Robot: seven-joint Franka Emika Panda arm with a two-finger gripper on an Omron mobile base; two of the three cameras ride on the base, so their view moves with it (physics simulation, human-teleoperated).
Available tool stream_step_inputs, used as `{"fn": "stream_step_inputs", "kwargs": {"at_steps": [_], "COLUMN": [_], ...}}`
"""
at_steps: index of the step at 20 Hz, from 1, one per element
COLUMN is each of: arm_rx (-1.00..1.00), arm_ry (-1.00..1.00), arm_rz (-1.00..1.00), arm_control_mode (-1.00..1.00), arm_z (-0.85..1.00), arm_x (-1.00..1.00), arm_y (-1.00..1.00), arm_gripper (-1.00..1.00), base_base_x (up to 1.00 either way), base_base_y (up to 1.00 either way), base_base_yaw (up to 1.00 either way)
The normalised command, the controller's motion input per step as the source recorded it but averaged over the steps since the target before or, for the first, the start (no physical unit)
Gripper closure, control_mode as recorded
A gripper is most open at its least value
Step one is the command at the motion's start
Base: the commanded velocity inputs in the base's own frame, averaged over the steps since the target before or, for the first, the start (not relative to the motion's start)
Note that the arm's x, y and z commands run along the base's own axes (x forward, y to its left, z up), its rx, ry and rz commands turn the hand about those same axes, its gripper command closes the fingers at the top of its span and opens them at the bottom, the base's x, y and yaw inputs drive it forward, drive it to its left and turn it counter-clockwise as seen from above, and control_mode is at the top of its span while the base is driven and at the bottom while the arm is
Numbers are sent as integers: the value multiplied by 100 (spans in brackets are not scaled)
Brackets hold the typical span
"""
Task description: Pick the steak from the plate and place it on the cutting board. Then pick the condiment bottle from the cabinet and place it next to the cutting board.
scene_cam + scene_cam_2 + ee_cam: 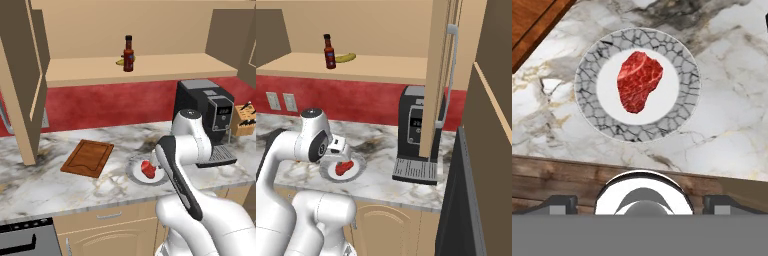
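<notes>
the gripper (640,205) hangs above the plate (684,107) with its jaws spread wide and nothing between them, the two dark finger tips (559,204) sitting far apart at the bottom of the hand view. the plate lies near the front edge of the worktop (45,185) and holds the steak (639,81), a red chunk lying inside the rim (the arm's elbow cuts off the plate's right side in the left base view). just to the plate's left, apart from it, the cutting board (88,157) lies bare toward the middle of the worktop. at the back edge on the right stands a black coffee machine (207,112), partly hidden by the arm, with a knife block (245,120) cut off by the frame edge beside it. farthest, on the shelf of the open cabinet (165,65), the condiment bottle (128,54) stands upright, with a yellow banana (346,58) just behind it, mostly hidden in the left base view.
</notes>
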Motion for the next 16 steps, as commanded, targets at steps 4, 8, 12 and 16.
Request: {"fn": "stream_step_inputs", "kwargs": {"at_steps": [4,8,12,16], "arm_rx": [0,0,0,0], "arm_ry": [0,0,-3,-2], "arm_rz": [0,0,-1,-3], "arm_control_mode": [-100,-100,-100,-100], "arm_z": [-20,-10,-6,-8], "arm_x": [2,6,9,11], "arm_y": [9,7,1,1], "arm_gripper": [-100,-100,-100,-100], "base_base_x": [0,0,0,0], "base_base_y": [0,0,0,0], "base_base_yaw": [0,0,0,0]}}
